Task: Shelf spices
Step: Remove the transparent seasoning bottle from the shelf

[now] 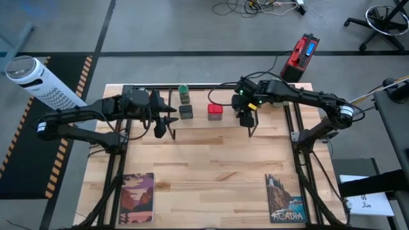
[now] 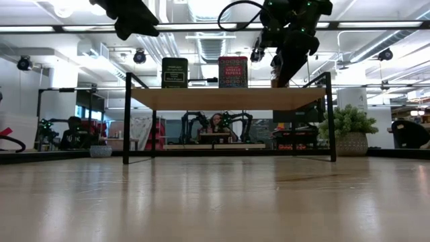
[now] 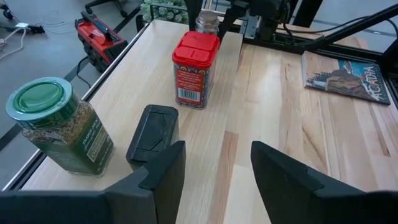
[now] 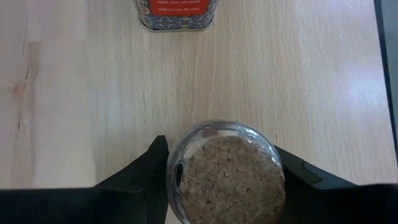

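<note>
The shelf point(image 2: 228, 99), black rods under a light wooden board, stands at the table's far edge point(image 1: 227, 96). Three spices stand on its board: a green-capped bottle point(image 3: 59, 124), a dark grey square jar point(image 3: 152, 134) and a red square tin point(image 3: 196, 68). My right gripper point(image 4: 227, 180) is over the board's right part, shut on the tiny round beige jar point(image 4: 227, 171). My left gripper point(image 3: 217, 174) hangs open over the board's left part, just short of the dark grey jar, with nothing between its fingers. My right gripper pinches the tiny jar's round wall point(image 4: 177, 174) between its two fingers, one on each side. The fingers come steeply from above, slanting down. The jar stands upright over the shelf board; whether its bottom rests on the board I cannot tell.
Two picture cards lie near the table's front edge, one left point(image 1: 137, 198) and one right point(image 1: 285, 199). A red device point(image 1: 300, 54) sits on the floor beyond the far right corner, and a white cylinder point(image 1: 38, 83) stands off the table's left.
</note>
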Controlling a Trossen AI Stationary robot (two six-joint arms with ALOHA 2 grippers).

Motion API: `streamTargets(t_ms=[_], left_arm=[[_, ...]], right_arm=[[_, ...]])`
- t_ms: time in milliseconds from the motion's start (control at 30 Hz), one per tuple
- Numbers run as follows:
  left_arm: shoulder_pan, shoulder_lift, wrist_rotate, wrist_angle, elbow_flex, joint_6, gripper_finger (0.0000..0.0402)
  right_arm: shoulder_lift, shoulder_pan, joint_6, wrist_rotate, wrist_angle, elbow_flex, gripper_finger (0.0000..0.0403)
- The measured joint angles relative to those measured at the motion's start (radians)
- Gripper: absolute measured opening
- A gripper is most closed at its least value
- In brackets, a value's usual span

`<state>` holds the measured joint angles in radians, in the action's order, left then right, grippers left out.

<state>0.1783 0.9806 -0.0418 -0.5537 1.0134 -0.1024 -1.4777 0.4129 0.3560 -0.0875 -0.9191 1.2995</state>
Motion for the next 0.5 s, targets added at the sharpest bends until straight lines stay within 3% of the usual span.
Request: streamTargets(t_ms=[500], left_arm=[[0.000,0.000,0.003,-0.003,0.000,-0.004,0.0184]], right_arm=[[0.174,-0.009,-0.060,-0.002,-0.024,0.000,0.0171]])
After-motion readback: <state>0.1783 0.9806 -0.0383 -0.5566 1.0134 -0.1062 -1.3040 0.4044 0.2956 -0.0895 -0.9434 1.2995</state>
